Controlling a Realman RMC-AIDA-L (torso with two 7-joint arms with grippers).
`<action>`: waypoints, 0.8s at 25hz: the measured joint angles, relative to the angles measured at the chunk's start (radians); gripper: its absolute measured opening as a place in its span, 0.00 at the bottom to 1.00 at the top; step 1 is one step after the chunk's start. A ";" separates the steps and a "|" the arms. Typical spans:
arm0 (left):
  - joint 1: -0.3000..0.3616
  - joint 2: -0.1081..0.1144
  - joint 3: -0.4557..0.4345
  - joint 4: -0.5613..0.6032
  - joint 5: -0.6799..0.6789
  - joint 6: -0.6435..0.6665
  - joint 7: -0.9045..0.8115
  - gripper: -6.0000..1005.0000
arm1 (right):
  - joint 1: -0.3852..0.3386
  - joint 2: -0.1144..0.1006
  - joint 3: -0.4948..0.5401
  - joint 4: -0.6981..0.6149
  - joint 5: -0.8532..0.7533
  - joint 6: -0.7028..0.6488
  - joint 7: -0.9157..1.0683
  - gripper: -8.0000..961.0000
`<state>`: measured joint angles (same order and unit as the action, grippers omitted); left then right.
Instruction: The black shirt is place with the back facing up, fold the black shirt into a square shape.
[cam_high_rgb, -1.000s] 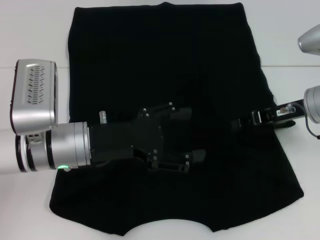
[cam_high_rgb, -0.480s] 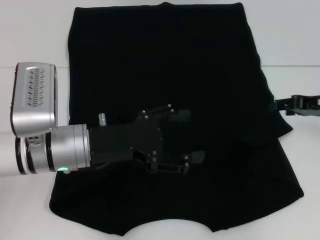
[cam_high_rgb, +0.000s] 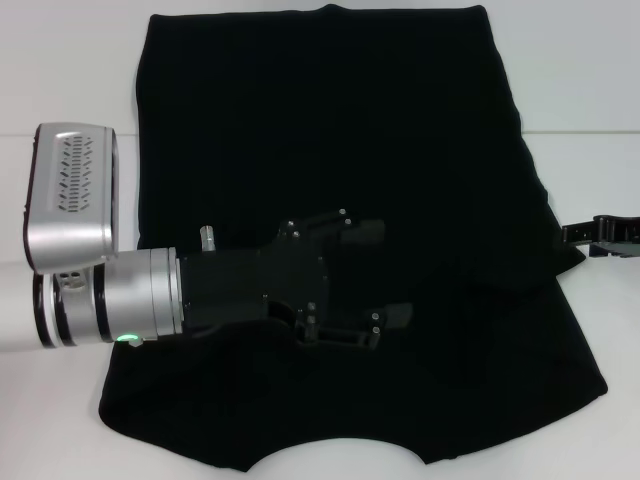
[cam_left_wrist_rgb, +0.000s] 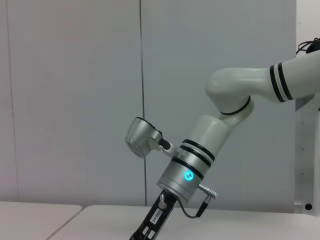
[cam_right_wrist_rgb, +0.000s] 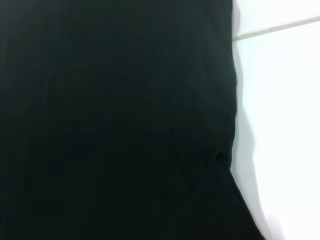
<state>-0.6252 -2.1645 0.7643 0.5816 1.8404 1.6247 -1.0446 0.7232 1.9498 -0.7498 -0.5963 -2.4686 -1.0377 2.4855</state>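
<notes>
Black shirt: spread flat on white bench, its right-side sleeve folded inward. Left gripper: over the shirt's middle, jaws parted, empty. Right gripper: at the shirt's right edge; whether its jaws are parted cannot be told.

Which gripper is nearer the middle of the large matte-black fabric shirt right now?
Left. The left gripper is over the middle of the black shirt; the right gripper sits at the shirt's right edge.
</notes>
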 joint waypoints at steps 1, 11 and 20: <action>0.000 0.000 -0.001 0.000 0.000 0.000 0.000 0.93 | 0.001 0.002 0.000 0.001 -0.005 0.004 0.000 0.67; -0.002 0.002 -0.004 0.001 0.000 0.000 0.000 0.93 | 0.004 0.003 -0.002 0.018 -0.026 0.059 0.004 0.67; -0.001 0.000 -0.003 0.000 -0.001 0.000 0.000 0.93 | 0.010 0.014 -0.029 0.041 -0.026 0.104 -0.002 0.67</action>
<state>-0.6259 -2.1641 0.7609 0.5817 1.8392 1.6245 -1.0446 0.7328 1.9642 -0.7789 -0.5555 -2.4943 -0.9336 2.4833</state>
